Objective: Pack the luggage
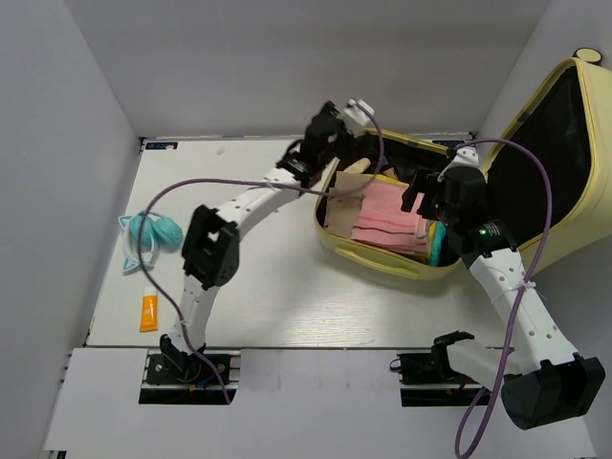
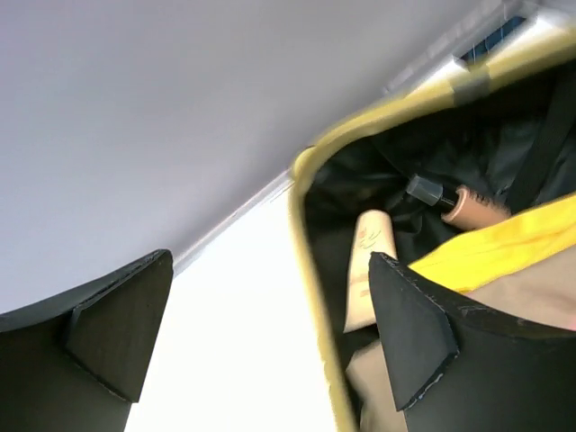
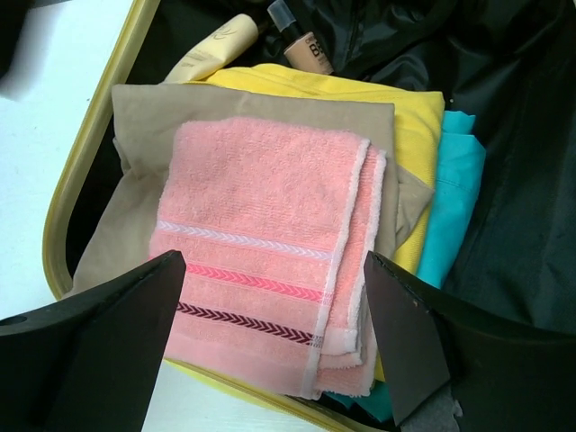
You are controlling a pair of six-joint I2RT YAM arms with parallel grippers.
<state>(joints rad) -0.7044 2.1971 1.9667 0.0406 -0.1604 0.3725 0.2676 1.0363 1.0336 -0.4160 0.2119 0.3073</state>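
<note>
Right wrist: right gripper (image 3: 274, 270) gapes wide — empty — over towel (image 3: 261, 207).

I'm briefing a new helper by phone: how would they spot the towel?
Find the open pale yellow luggage at the table's right side. Inside lies a stack of folded fabrics, and the towel tops it. It alone is pink terry with chevron stripes.

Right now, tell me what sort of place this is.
Probably a lab robot cell, not a home: a white table boxed by bare grey walls, two arms bolted at its edge, and a suitcase holding a towel, staged for packing.
</note>
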